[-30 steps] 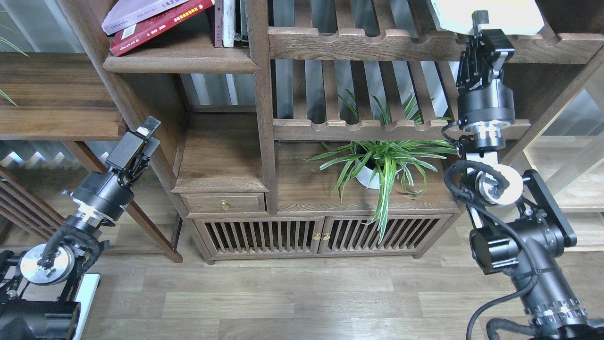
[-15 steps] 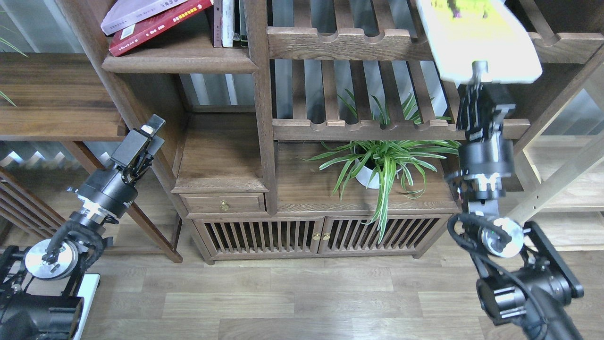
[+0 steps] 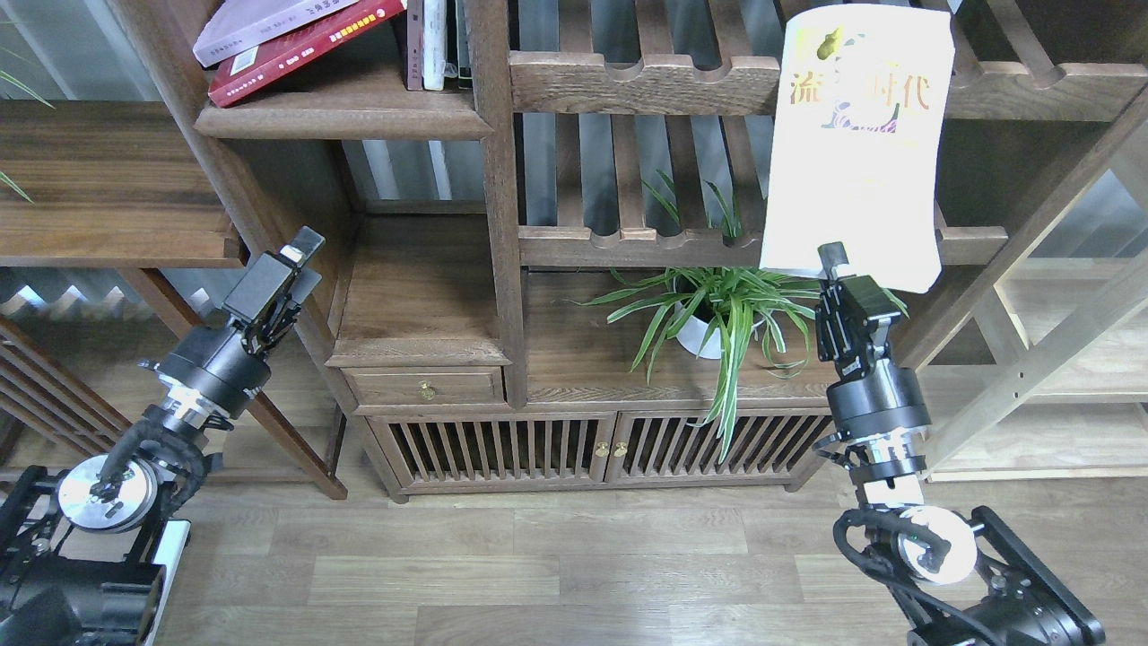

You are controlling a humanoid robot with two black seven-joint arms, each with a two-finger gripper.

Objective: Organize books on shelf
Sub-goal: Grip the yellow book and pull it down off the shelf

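Observation:
My right gripper is shut on the bottom edge of the yellow-green book. It holds the book upright in the air, cover facing me, in front of the slatted racks. The dark red book lies tilted on the solid shelf at the upper left. The white-lavender book rests on top of it. My left gripper hangs low at the left, below that shelf and beside the bookcase post. It holds nothing, and its fingers look closed together.
Thin upright books stand at the right end of the shelf. A potted spider plant sits on the cabinet below the held book. Slatted racks with scalloped rails fill the middle. A drawer with a brass knob sits below.
My right arm has pulled down and back, drawing the yellow-green book off the top slatted rack and tipping it upright. My left gripper has shifted slightly right.

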